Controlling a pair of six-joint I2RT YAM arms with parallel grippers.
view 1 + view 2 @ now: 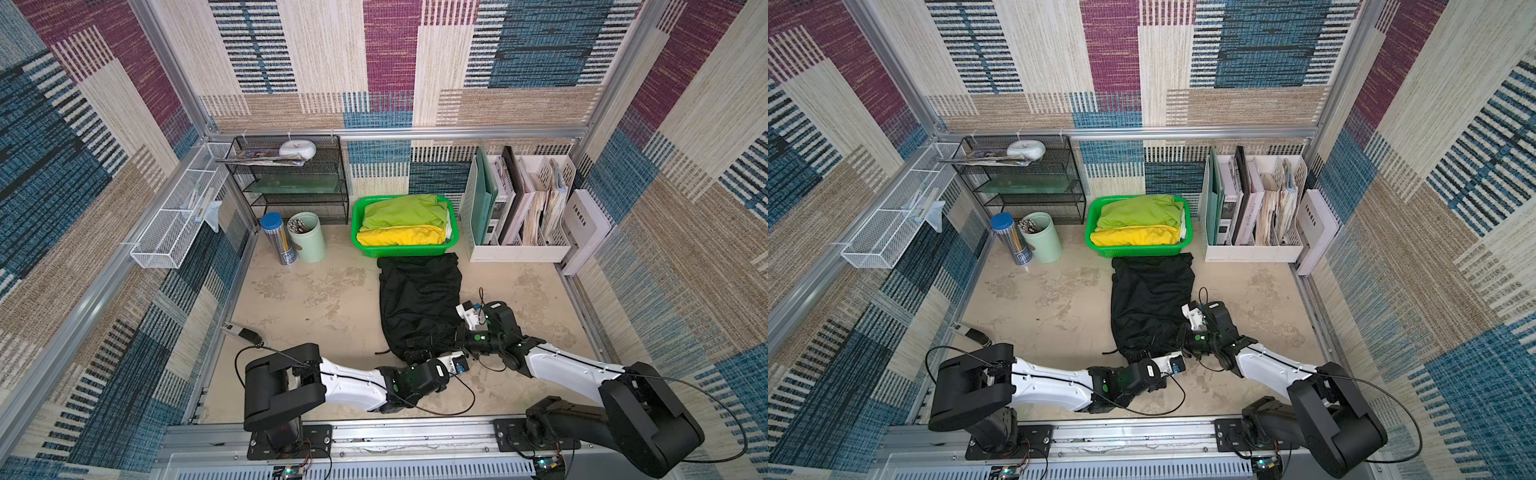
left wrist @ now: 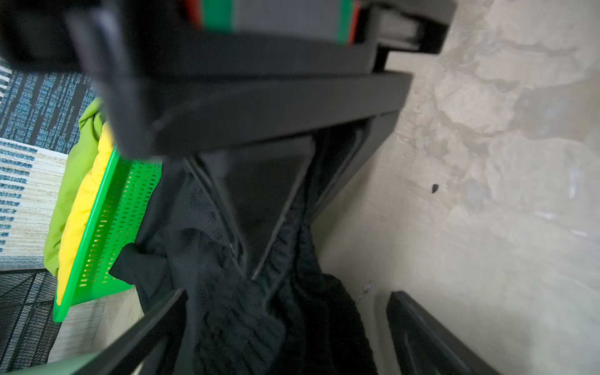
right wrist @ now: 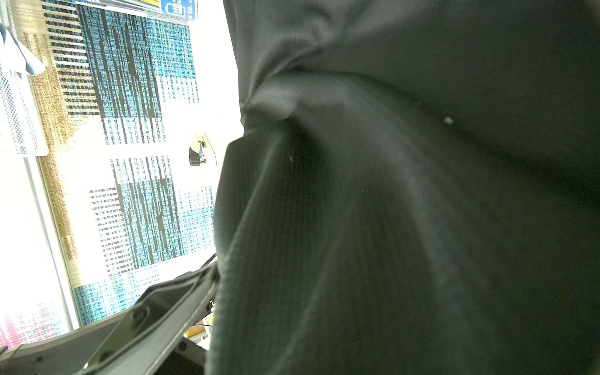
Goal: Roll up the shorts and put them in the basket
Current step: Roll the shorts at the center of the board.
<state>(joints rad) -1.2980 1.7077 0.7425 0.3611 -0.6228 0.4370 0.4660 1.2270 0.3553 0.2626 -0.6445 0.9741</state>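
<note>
Off to my left a mint cup (image 1: 309,245) stands near the back wall, well apart from the work; my left gripper (image 1: 415,354) sits low at the near, gathered end of the shorts (image 1: 419,291), jaws spread wide, waistband lying between them; the shorts stretch lengthwise on the table (image 1: 311,299), far edge just beside the green basket (image 1: 405,250); my right gripper (image 1: 440,340) reaches in from the right, jaws nearly closed, pinching a fold of that same near end; black mesh fills most of my right wrist view.
</note>
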